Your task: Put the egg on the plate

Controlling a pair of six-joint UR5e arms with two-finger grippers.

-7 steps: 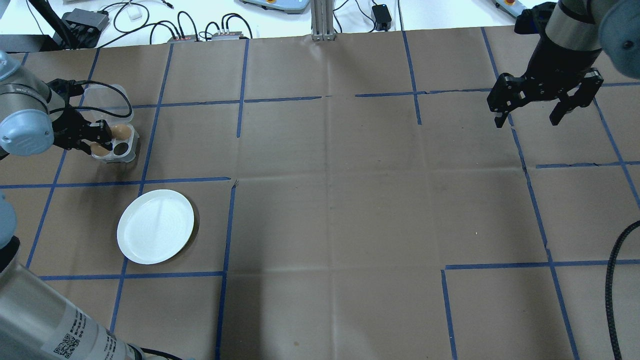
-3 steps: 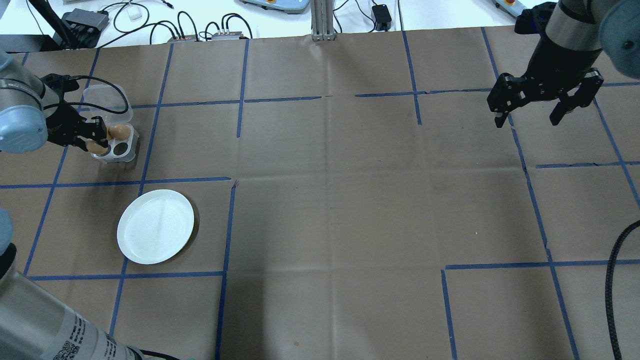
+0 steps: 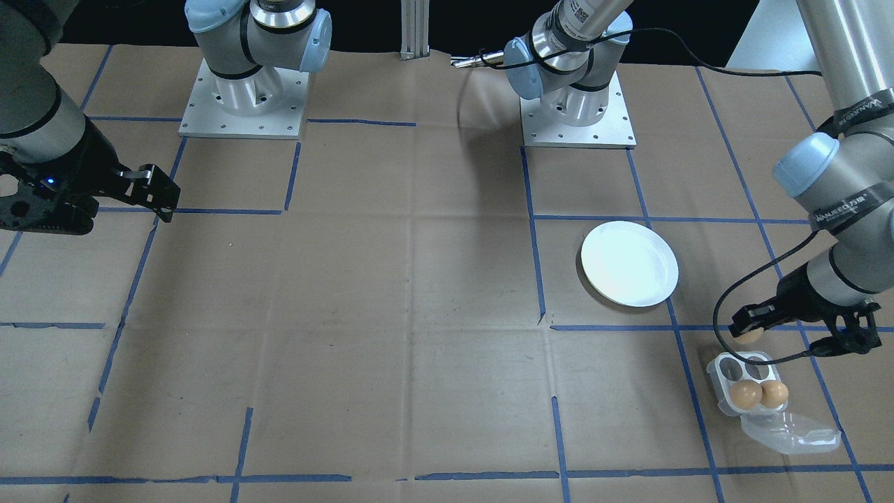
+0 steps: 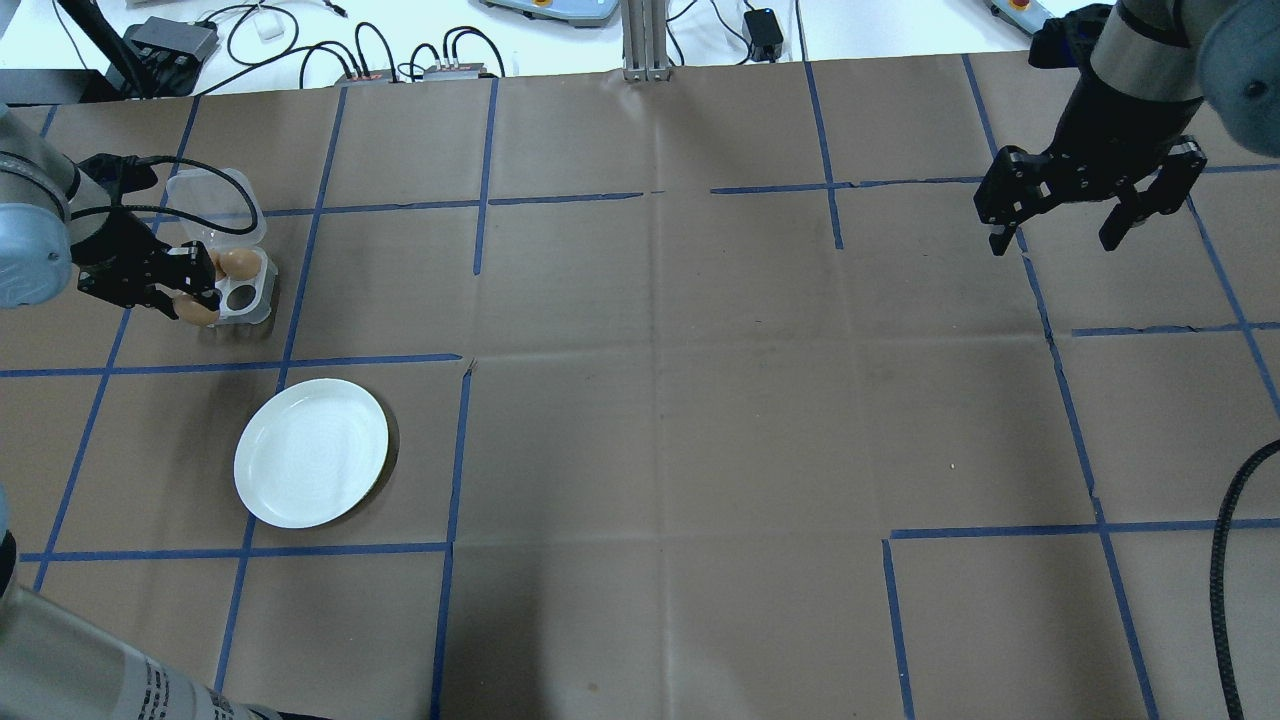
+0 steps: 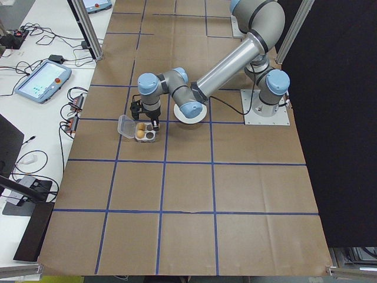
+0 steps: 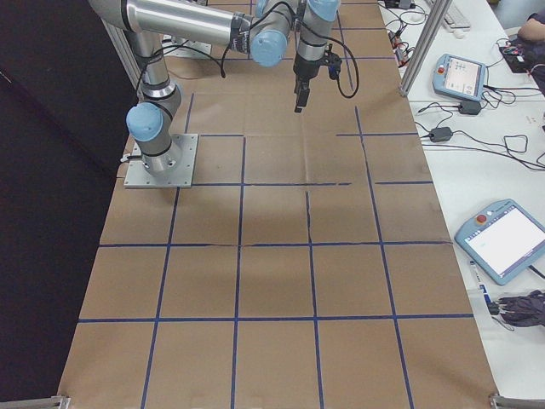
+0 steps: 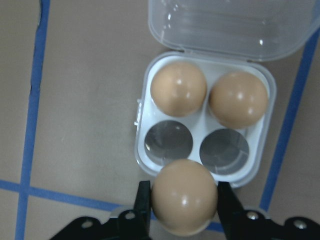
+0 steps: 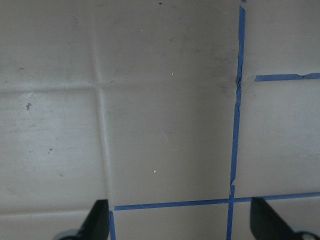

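Note:
My left gripper is shut on a brown egg, held above the near edge of the clear four-cup carton. In the overhead view that egg and left gripper sit at the carton's front-left corner. Two more eggs lie in the carton's far cups; the two near cups are empty. The white plate lies bare, nearer the robot than the carton. My right gripper hangs open far to the right, over bare cardboard.
The carton's clear lid lies open behind it. Brown cardboard with blue tape lines covers the table. Cables and boxes lie beyond the far edge. A black hose hangs at the right.
My left gripper has lifted the egg out of its near-left cup and drawn it back toward the robot, past the carton's front edge. The right arm has stayed still.

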